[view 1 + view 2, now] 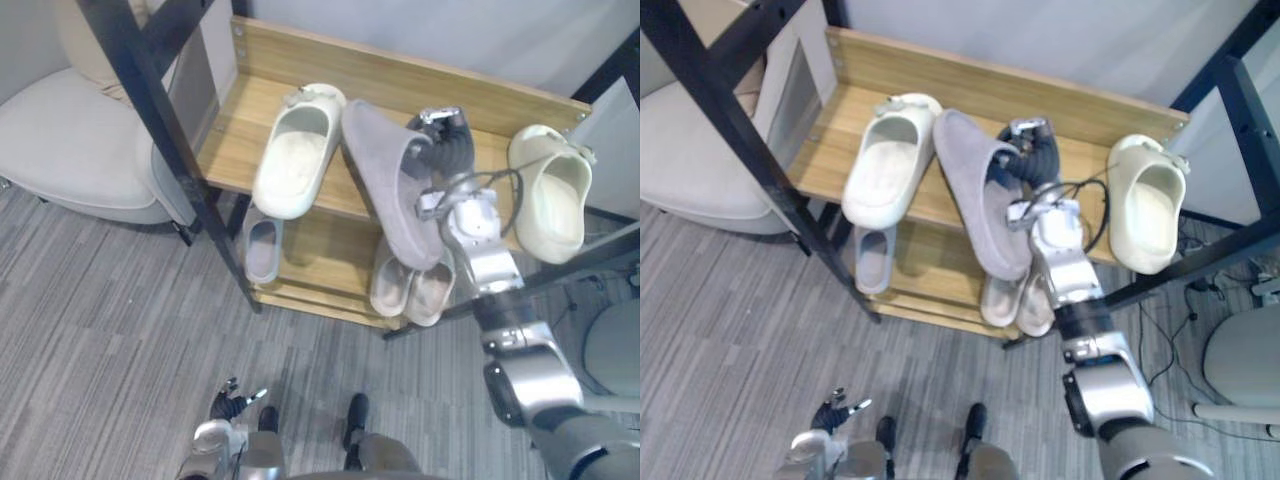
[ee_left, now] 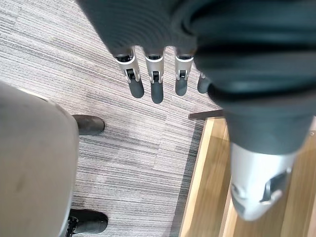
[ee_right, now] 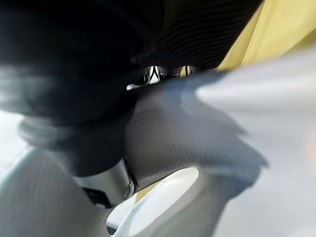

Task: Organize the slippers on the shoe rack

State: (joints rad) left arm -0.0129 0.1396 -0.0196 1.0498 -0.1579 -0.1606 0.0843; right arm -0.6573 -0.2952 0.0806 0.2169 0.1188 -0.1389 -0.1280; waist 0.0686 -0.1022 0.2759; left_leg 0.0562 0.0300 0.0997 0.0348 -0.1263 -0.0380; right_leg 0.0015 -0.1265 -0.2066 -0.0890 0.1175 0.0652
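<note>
Left robot hand (image 2: 156,89) hangs low over the carpet (image 2: 123,148), its fingers straight and empty in the left wrist view. Eye views show the right robot hand (image 1: 445,140) gripping the grey slipper (image 1: 390,185), tilted over the shoe rack (image 1: 235,140) top shelf between the left cream slipper (image 1: 297,150) and the right cream slipper (image 1: 553,195). Its lower shelf holds a small grey slipper (image 1: 262,250) and a beige pair (image 1: 410,285).

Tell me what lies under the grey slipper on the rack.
A beige pair on the lower shelf, near ends showing; the rest is hidden by the grey slipper in the right hand.
</note>
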